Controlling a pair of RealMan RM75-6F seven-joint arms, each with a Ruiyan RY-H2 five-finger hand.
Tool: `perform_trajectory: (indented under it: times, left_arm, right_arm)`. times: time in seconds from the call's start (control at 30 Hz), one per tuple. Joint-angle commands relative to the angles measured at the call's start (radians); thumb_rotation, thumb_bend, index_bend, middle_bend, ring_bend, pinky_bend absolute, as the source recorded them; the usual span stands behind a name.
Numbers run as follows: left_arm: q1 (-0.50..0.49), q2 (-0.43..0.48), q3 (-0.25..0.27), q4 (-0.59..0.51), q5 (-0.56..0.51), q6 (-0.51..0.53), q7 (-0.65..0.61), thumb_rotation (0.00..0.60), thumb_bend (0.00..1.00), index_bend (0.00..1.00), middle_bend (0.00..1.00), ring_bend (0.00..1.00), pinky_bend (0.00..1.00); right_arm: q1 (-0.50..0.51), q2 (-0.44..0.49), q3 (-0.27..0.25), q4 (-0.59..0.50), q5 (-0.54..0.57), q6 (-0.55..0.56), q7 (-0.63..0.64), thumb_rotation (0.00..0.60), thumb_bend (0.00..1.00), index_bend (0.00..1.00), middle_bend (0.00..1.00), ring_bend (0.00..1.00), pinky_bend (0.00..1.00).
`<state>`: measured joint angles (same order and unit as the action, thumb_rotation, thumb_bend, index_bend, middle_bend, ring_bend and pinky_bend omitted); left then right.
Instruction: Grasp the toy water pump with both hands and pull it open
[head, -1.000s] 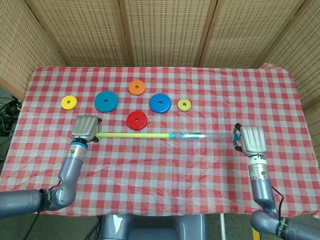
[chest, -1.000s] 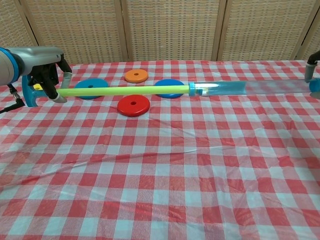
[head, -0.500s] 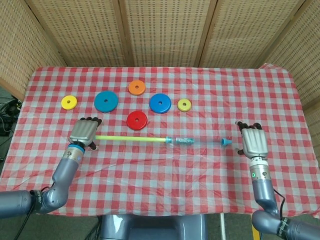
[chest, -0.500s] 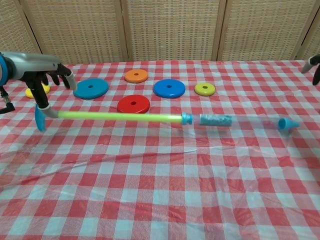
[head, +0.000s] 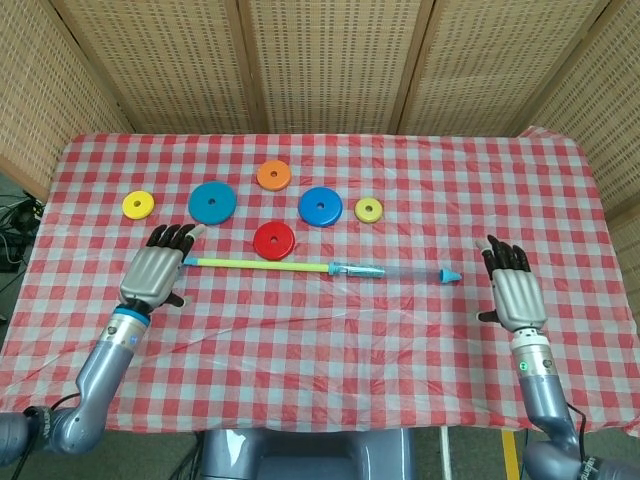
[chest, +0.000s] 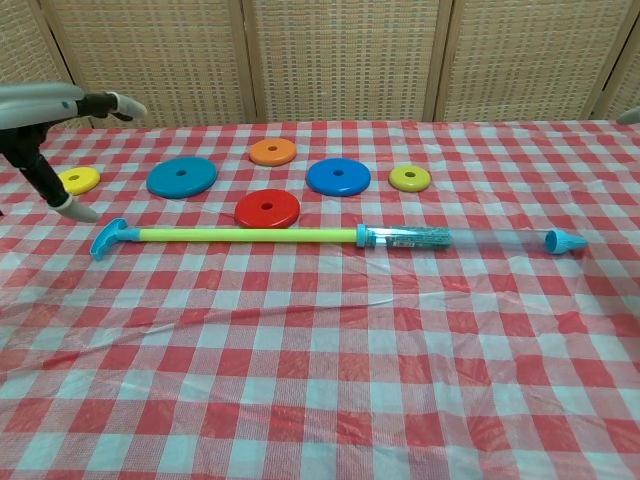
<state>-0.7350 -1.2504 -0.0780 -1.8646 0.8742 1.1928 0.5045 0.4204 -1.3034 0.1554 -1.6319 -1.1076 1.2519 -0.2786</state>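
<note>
The toy water pump (head: 320, 267) (chest: 330, 236) lies flat on the checked cloth, pulled out long. Its yellow-green rod ends in a blue handle (chest: 108, 240) at the left, and its clear tube ends in a blue nozzle (head: 451, 275) (chest: 565, 240) at the right. My left hand (head: 155, 271) (chest: 45, 115) hovers open just left of the handle, fingers spread, holding nothing. My right hand (head: 514, 290) is open to the right of the nozzle, apart from it; the chest view shows only a fingertip at its right edge.
Several flat rings lie behind the pump: a red one (head: 273, 240) closest to the rod, a large blue one (head: 211, 203), a second blue one (head: 320, 206), an orange one (head: 273, 175), and two yellow ones (head: 138, 205) (head: 368, 210). Wicker screens stand behind the table.
Both hands let go of the pump and opened. The pump dropped from the air onto the cloth. Both hands stayed close to where they were.
</note>
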Motion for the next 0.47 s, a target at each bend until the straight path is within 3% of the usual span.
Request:
perform_trajectory:
  times: [0.03,0.17,0.3,0.47]
  left_arm:
    - [0.208,0.039,0.133,0.026,0.368,0.213,-0.196,0.600,0.06,0.00,0.00,0.00,0.00]
    - [0.308,0.021,0.173,0.090,0.471,0.335,-0.245,0.600,0.05,0.00,0.00,0.00,0.00]
    - [0.384,0.026,0.204,0.145,0.533,0.390,-0.334,0.600,0.05,0.00,0.00,0.00,0.00]
    - [0.466,0.038,0.222,0.189,0.576,0.458,-0.330,0.600,0.05,0.00,0.00,0.00,0.00]
  right_arm:
    - [-0.078,0.035,-0.068,0.076,-0.160,0.075,0.127,0.600,0.15,0.00,0.00,0.00,0.00]
    - [-0.131,0.039,-0.108,0.147,-0.259,0.152,0.213,0.600,0.14,0.00,0.00,0.00,0.00]
    - [-0.178,0.042,-0.132,0.196,-0.326,0.218,0.295,0.600,0.14,0.00,0.00,0.00,0.00]
    - [-0.226,0.045,-0.149,0.224,-0.393,0.301,0.324,0.600,0.14,0.00,0.00,0.00,0.00]
